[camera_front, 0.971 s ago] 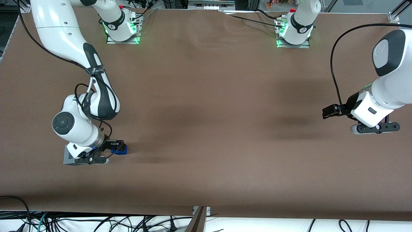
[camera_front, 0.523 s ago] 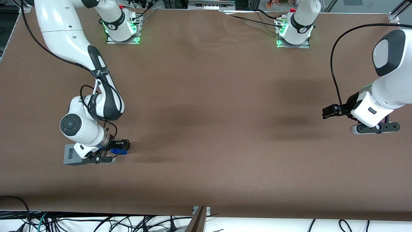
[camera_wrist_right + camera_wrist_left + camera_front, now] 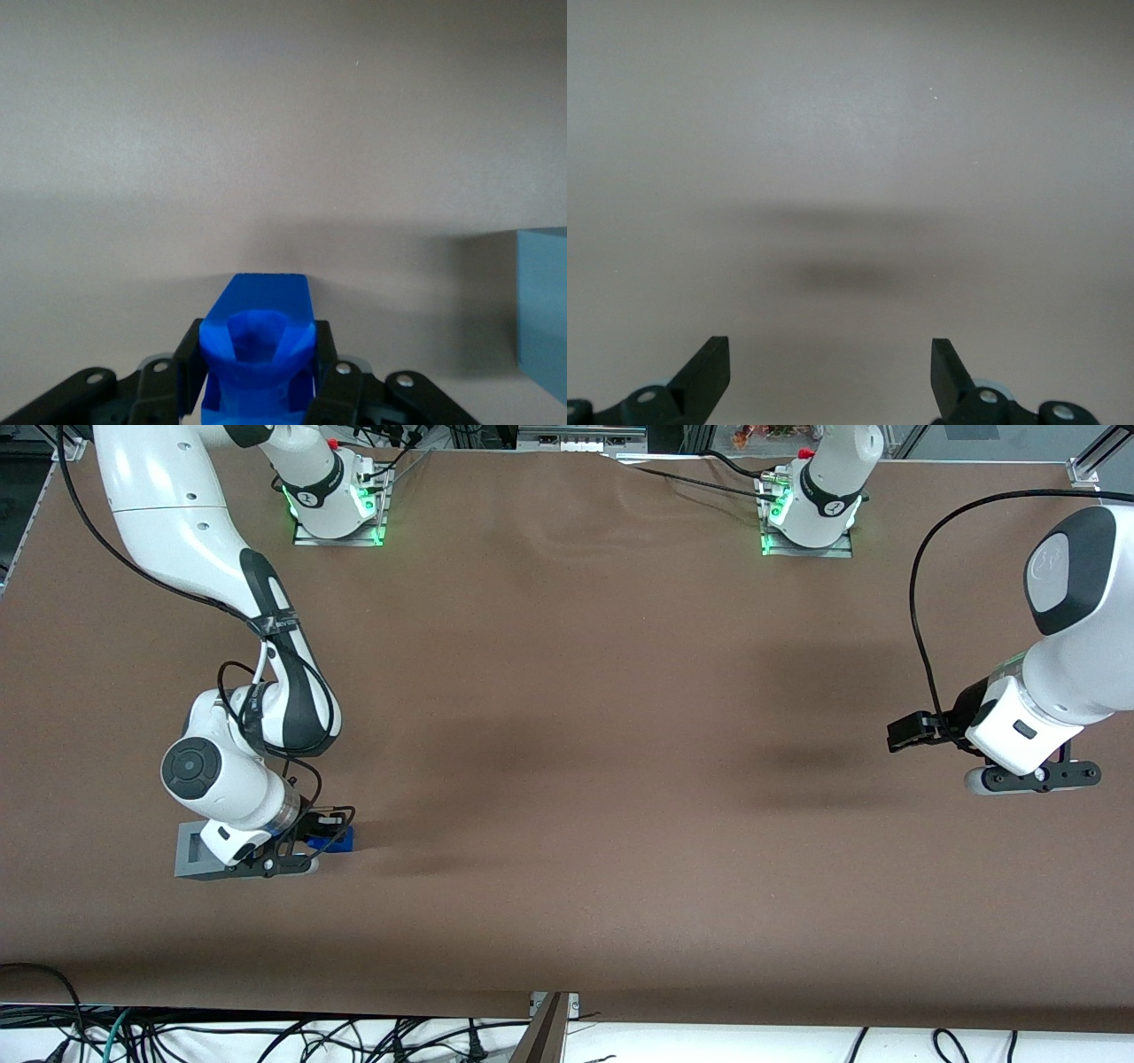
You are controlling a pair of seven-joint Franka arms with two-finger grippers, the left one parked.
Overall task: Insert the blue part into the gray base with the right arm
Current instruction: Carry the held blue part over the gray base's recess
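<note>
Front view: the right arm [image 3: 266, 655] reaches down toward the working arm's end of the brown tabletop [image 3: 620, 779], its wrist bent low over the two task pieces. The tool [image 3: 321, 840] sits right at the blue part [image 3: 341, 838], which lies on the tabletop just beside the gray base [image 3: 197, 859]. The base is partly covered by the wrist, but its recessed top still shows at the end farther from the blue part. From this angle the wrist hides most of the fingers, so the grip itself is hard to read here. The two pieces lying so close together suggests only a short lift and sideways carry will be needed to bring the part over the recess.

Left wrist view: only bare tabletop and a soft shadow; nothing of the task appears.

Right wrist view: the blue part [image 3: 259, 341] fills the space between the tool's [image 3: 259, 376] two black fingers [image 3: 330, 390], which press against its sides, so the tool is closed around the part with no visible gap. The part's rounded, hollowed end faces the camera and its flat body runs down toward the tabletop. Whether it rests on the surface or is lifted clear of it cannot be told. The corner of the gray base [image 3: 542, 310] stands near, apart from the part. Gripping across the narrow sides likely keeps the part squared for lowering into the recess.
</note>
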